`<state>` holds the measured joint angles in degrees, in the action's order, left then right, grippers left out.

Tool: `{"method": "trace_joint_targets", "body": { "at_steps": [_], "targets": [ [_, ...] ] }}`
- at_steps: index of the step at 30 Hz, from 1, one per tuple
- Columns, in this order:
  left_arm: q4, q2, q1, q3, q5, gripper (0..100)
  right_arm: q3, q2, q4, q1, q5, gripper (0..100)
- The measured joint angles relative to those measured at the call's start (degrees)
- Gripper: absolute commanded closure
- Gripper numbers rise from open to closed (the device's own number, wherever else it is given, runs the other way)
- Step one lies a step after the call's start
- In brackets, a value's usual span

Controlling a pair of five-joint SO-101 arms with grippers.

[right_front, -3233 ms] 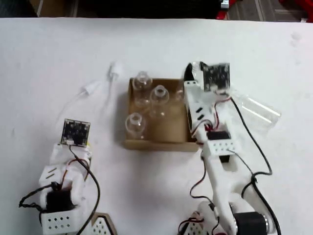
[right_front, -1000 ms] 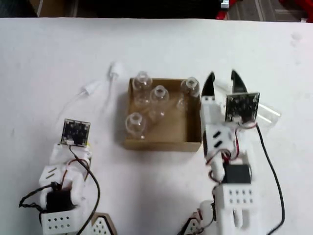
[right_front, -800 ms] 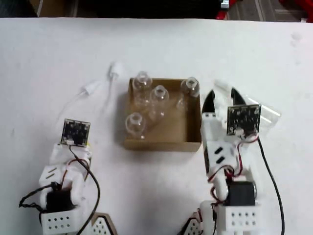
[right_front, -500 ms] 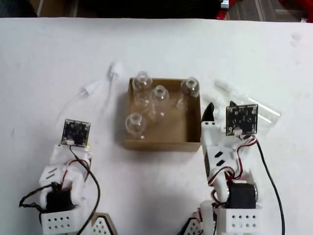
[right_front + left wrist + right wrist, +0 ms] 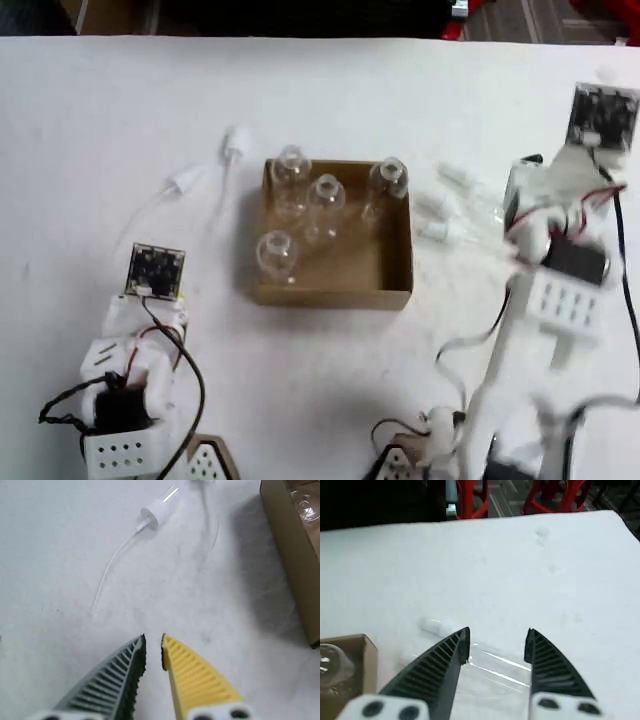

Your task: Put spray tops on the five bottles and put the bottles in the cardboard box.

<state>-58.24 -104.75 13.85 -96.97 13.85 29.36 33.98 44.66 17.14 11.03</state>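
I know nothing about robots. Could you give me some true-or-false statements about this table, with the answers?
1. Four bottles stand in the cardboard box. True.
2. The right gripper holds a bottle. False: it is open and empty; a clear bottle lies on the table beyond it.
3. Two spray tops lie on the table outside the box. True.
4. The left gripper grips a spray top. False: it is shut on nothing; the nearest spray top lies apart from it.

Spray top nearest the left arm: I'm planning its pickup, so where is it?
In the high view the spray top lies on the table left of the cardboard box, ahead of the left gripper, with another spray top just beyond.
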Motion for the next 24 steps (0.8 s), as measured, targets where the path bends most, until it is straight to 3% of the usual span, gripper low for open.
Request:
{"method": "trace_joint_targets", "body": {
  "at_steps": [7,14,24],
  "targets": [
    [0.0,0.0,0.0,0.0,0.0,94,-13.01,-22.24,1.23,0.26,16.79,84.0],
    [0.0,0.0,0.0,0.0,0.0,94,-26.02,-35.87,13.63,-4.57,34.29,84.0],
    [0.0,0.0,0.0,0.0,0.0,94,-45.89,-55.74,29.1,-7.56,44.04,82.0]
  ]
}}
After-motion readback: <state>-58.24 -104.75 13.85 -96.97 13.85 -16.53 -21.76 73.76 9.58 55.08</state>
